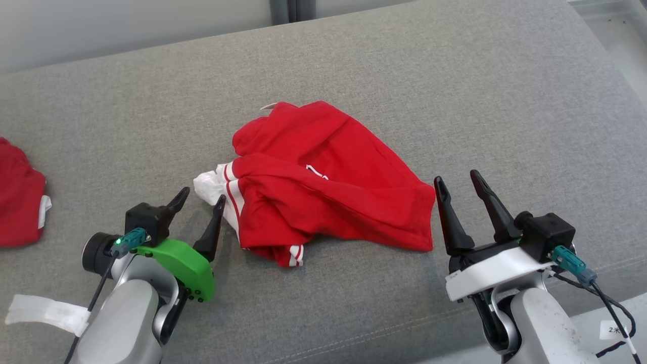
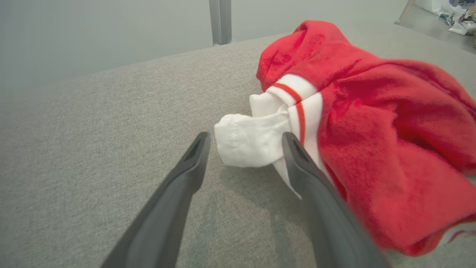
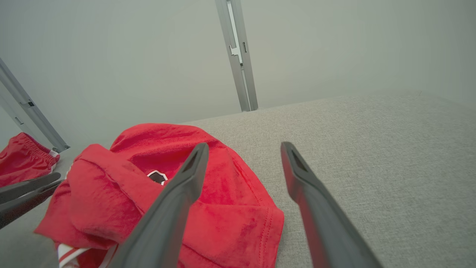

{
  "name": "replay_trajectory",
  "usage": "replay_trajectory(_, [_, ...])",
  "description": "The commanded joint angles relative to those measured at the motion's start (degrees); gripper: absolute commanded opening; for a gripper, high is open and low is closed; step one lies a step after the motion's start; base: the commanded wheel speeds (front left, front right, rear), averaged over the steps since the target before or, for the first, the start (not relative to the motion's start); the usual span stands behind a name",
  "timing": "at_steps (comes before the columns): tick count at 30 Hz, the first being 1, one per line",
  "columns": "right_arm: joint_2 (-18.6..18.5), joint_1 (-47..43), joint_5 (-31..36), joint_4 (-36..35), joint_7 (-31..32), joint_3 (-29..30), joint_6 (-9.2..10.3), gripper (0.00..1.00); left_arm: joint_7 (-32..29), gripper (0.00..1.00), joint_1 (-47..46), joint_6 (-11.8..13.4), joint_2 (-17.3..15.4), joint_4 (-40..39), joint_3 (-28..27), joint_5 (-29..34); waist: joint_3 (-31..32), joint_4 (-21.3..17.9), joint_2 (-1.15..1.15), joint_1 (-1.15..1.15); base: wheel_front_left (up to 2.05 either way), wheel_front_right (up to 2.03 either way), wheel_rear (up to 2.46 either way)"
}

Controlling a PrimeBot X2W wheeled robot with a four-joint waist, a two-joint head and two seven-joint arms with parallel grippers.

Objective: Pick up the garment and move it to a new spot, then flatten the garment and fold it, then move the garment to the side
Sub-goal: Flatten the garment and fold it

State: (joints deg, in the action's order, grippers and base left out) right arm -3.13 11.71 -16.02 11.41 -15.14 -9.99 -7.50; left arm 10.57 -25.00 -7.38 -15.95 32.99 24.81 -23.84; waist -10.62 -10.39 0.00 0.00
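Crumpled red garment (image 1: pixel 323 177) in the middle of the grey surface (image 1: pixel 455 91), an open gripper at each end.

The left gripper (image 1: pixel 204 195) has its fingers spread, holding nothing, its tips just beside the garment's white sleeve cuff (image 2: pixel 245 143) (from the left wrist view I cannot tell whether a finger touches the cloth). The right gripper (image 1: pixel 456 176) is also spread and empty, just beside the garment's right hem corner; in its wrist view one finger crosses in front of the red cloth and the other stands over bare surface. A second red garment (image 1: pixel 17 197) lies well apart at the left edge.
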Motion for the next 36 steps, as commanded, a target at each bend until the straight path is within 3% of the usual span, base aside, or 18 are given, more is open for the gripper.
replay_trajectory(1, [0.0, 0.5, 0.0, 0.0, -0.2, 0.0, 0.02, 1.0, -0.4, 1.0, -1.5, 0.0, -0.7, 1.2, 2.2, -2.3, -0.7, -1.0, 0.0, 0.0, 0.0, 0.0, 0.0])
replay_trajectory(4, [0.1, 0.6, -0.2, 0.2, -0.2, 0.0, 0.02, 1.0, -0.4, 1.0, -3.1, 0.0, -2.2, 3.6, 5.2, -5.0, -0.8, -1.5, 0.0, 0.0, 0.0, 0.0, 0.0])
replay_trajectory(9, [0.1, 0.8, -0.2, 0.6, -0.2, -0.2, 0.02, 1.0, -1.1, 0.97, -5.2, 0.0, -1.9, 8.2, 9.8, -9.6, -0.5, -2.0, 0.0, 0.0, 0.0, 0.0, 0.0])
replay_trajectory(11, [0.1, 0.8, -0.1, 0.6, -0.2, -0.3, 0.02, 1.0, -0.4, 0.0, -6.2, 0.0, -1.6, 9.1, 11.3, -11.8, -0.4, -2.1, 0.0, 0.0, 0.0, 0.0, 0.0])
replay_trajectory(18, [0.1, 0.3, 0.4, 0.4, -0.2, -0.1, 0.02, 1.0, 2.8, 0.0, -9.1, 0.0, -2.7, 11.6, 15.6, -15.6, 0.0, -1.5, 0.0, 0.0, 0.0, 0.0, 0.0])
replay_trajectory(23, [0.2, 0.0, 0.6, 0.5, -0.2, 0.1, 0.02, 1.0, 4.3, 0.0, -11.7, 0.3, -3.9, 13.6, 14.7, -13.4, 0.6, -0.5, 0.0, 0.0, 0.0, 0.0, 0.0])
replay_trajectory(28, [0.2, -0.5, 0.8, 0.3, -0.2, 0.3, 0.02, 1.0, 4.6, 0.0, -12.8, 3.7, -5.2, 9.1, 11.1, -8.9, 1.4, 0.7, 0.0, 0.0, 0.0, 0.0, 0.0])
replay_trajectory(36, [0.2, -1.5, 0.2, 0.4, -0.2, 0.3, 0.02, 1.0, 4.5, 0.0, -6.4, 9.0, -6.2, -4.3, 5.2, -1.0, 3.1, 3.4, 0.0, 0.0, 0.0, 0.0, 0.0])
